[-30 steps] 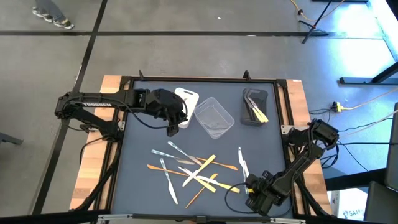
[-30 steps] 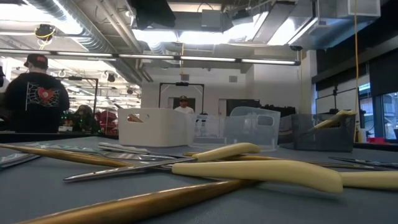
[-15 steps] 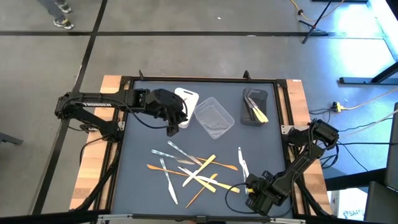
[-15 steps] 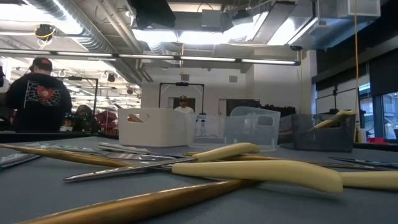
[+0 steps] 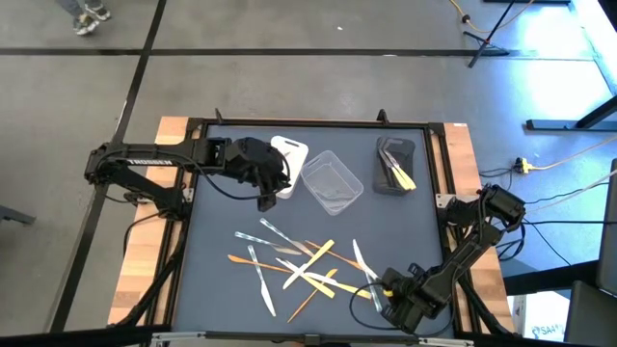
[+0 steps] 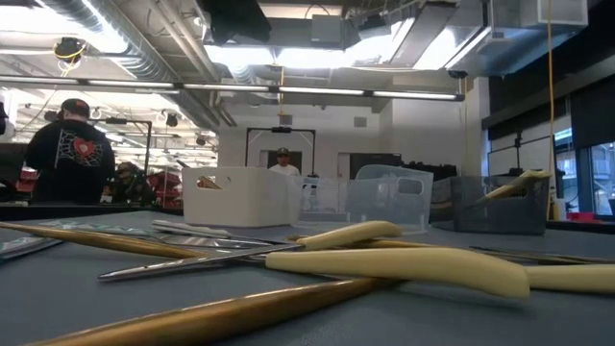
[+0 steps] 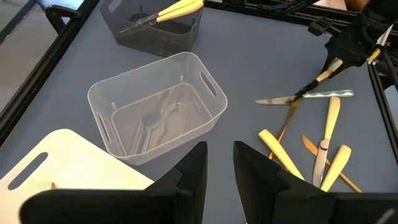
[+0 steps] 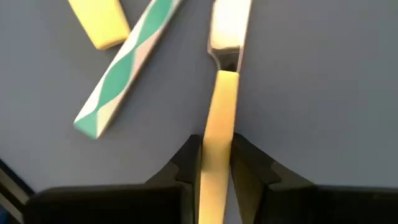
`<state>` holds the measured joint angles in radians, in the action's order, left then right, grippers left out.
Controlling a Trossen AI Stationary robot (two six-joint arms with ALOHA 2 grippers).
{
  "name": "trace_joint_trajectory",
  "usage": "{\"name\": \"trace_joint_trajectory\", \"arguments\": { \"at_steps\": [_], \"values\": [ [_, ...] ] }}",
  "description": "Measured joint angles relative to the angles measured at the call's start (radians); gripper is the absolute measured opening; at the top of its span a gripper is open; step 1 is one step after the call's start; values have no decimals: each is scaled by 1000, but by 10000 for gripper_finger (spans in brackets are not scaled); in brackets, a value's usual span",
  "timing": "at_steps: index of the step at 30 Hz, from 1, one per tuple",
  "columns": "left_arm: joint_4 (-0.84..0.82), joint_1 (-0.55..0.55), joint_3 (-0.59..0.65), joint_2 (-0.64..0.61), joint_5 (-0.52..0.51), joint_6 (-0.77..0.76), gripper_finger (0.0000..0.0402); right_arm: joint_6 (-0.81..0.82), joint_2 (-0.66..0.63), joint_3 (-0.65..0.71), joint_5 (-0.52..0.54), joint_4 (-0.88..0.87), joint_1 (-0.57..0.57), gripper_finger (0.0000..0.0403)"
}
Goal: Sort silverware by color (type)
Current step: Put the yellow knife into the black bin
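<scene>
Right gripper (image 8: 214, 163) sits low at the near right of the table (image 5: 222, 207), at the right end of the silverware pile (image 5: 301, 262). In its wrist view both fingers (image 8: 186, 165) press the sides of a yellow handle (image 8: 217, 121) whose metal-coloured blade (image 8: 229, 25) points away from the gripper. Jaws closed on that handle. Just beside it on the mat lie a green-and-white patterned handle (image 8: 127, 68) and a yellow handle end (image 8: 99, 22).

Left gripper (image 7: 217, 168) hovers at the far left of the table, over the corner of the white tub (image 5: 289, 159), next to the clear tub (image 5: 331, 181). Its fingers stand slightly apart with nothing between them.

Clear tub holds what look like clear utensils (image 7: 158, 118). Grey tub (image 5: 395, 164) at the far right holds yellow-handled pieces (image 5: 401, 173).

The remaining silverware lies crossed in a loose heap at table centre-near: yellow, tan-orange and green-and-white patterned pieces overlapping.

Low view: a person in a dark top (image 6: 69, 154) stands in the room behind.
</scene>
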<state>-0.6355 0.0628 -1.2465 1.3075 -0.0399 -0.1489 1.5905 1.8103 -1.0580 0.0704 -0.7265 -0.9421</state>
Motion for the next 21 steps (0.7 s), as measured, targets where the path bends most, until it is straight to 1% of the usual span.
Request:
{"name": "trace_joint_trajectory", "arguments": {
  "at_steps": [5,12,17,21],
  "values": [
    [-24,0,0,-17,0,3,73,26,0,0,0,-3,0,34],
    [-115,-9,0,-98,1,3,73,29,-9,-2,0,-10,1,32],
    [-169,-51,5,-161,4,-5,73,30,-39,3,8,-70,8,32],
    [-172,-93,61,-208,4,-53,73,30,-72,1,4,-119,20,32]
  ]
}}
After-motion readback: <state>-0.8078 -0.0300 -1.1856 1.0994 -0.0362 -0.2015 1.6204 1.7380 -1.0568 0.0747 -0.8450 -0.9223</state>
